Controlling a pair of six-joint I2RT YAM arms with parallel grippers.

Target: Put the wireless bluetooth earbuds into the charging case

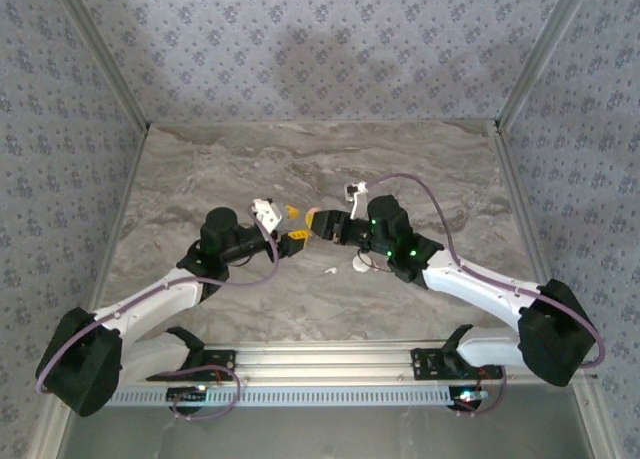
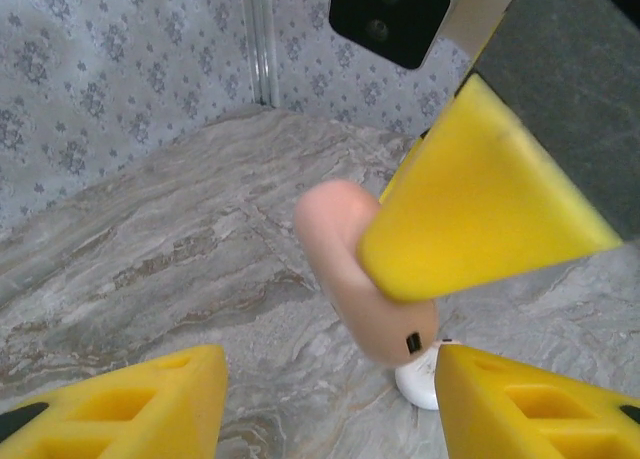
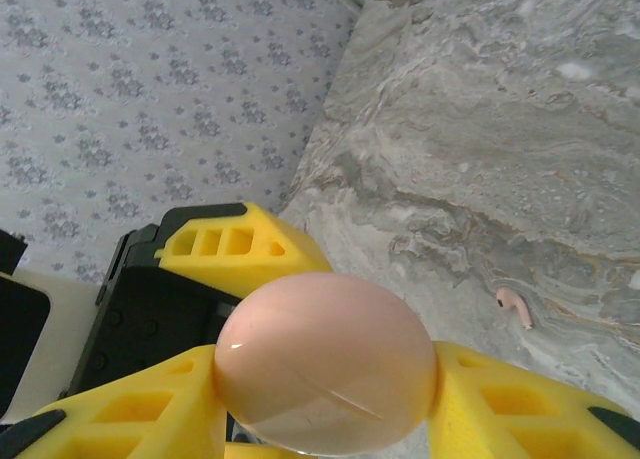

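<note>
Charging case (image 3: 325, 364), pink, clamped in right claw (image 3: 325, 409).

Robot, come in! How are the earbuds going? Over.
Right end effector shut on case. Left end effector open, beside case. One earbud loose on table, white disc near it.

Counter (image 1: 420, 169): grey-brown marbled surface with pale veins and a matte finish, spanning the enclosure from wall to wall.
Back wall (image 1: 320, 49): at 12 o'clock, grey-blue paper with a small repeating floral sprig.
Left wall (image 1: 60, 129): at 9 o'clock, same paper.
Right wall (image 1: 590, 129): at 3 o'clock, same paper.
Corner posts (image 1: 104, 54): pale metal strips at 11 and 1 o'clock, slanting down to the counter's far corners.
Front rail (image 1: 330, 364): ribbed aluminium, along the near edge at 6 o'clock.
Light: soft and even; a faint broad shadow on the back wall.
</note>
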